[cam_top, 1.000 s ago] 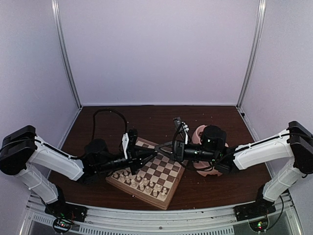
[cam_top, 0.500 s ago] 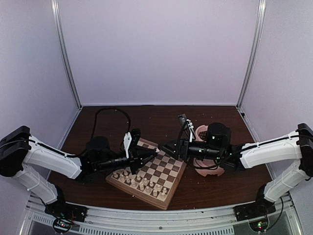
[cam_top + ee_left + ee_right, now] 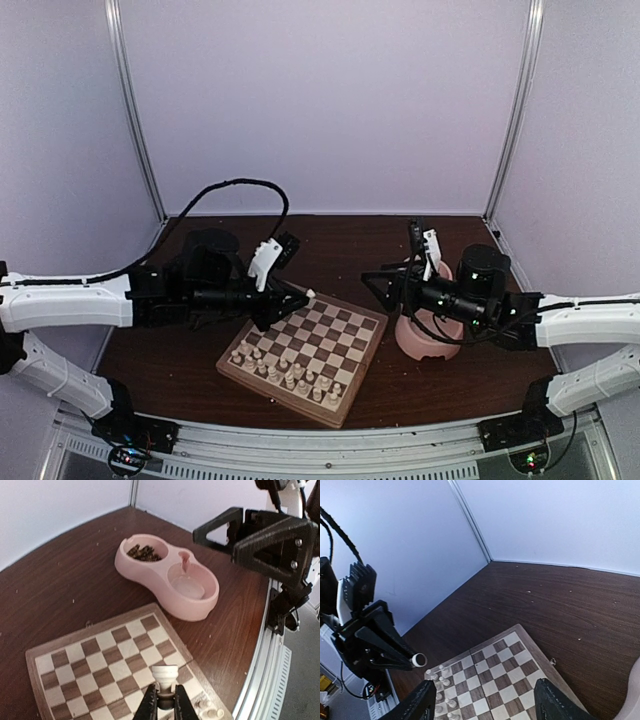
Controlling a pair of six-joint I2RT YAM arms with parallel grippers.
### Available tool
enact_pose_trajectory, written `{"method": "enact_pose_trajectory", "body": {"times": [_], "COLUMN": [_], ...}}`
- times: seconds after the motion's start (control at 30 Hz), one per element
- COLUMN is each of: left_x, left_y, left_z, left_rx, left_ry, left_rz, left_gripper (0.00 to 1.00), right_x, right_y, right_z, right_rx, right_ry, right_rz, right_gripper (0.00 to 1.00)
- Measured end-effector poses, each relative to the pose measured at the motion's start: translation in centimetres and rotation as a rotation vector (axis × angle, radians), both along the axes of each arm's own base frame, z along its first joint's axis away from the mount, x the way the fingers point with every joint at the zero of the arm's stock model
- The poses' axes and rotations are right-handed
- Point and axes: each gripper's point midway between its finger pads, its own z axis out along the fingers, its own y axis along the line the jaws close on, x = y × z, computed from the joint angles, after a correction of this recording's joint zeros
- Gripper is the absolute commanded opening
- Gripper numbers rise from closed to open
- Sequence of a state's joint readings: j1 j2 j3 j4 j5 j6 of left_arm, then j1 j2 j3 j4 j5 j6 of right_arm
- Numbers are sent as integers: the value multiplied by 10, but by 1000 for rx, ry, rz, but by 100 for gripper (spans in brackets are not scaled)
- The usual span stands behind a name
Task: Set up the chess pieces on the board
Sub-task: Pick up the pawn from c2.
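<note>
left claw [image 3: 165, 702] higher, with cream piece [image 3: 165, 674]

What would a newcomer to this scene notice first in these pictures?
The left gripper, jaws shut on a cream chess piece, holds it above the board. Other cream pieces stand in rows along its near edge. The right gripper hangs open near the pink bowl, with dark pieces in one compartment.

A pink two-compartment plastic bowl [image 3: 161, 567] sits on the dark brown wooden table [image 3: 70, 590] (small dark brown bits [image 3: 143, 552] lie in one compartment).
</note>
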State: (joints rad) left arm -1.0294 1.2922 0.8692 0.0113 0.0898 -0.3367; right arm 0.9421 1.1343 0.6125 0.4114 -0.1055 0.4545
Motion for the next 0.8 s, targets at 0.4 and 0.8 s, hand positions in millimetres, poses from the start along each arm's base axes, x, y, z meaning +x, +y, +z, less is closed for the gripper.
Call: {"method": "enact_pose_trajectory", "body": {"times": [0.4,0.8], "left_x": [-12,-6], "left_y": [76,94], "left_z": [-37,-62], "left_rx": [495,805], "left_ry": [225,354], "left_rz": [155,159], "left_gripper": [0,0], "right_x": [17,20], "right_y": [-20,-17], "right_z": [-24,-37], "right_rx": [-126,-152], "right_ry": [-19,-2], "right_rz": [-137,-136], "right_gripper": [69,70]}}
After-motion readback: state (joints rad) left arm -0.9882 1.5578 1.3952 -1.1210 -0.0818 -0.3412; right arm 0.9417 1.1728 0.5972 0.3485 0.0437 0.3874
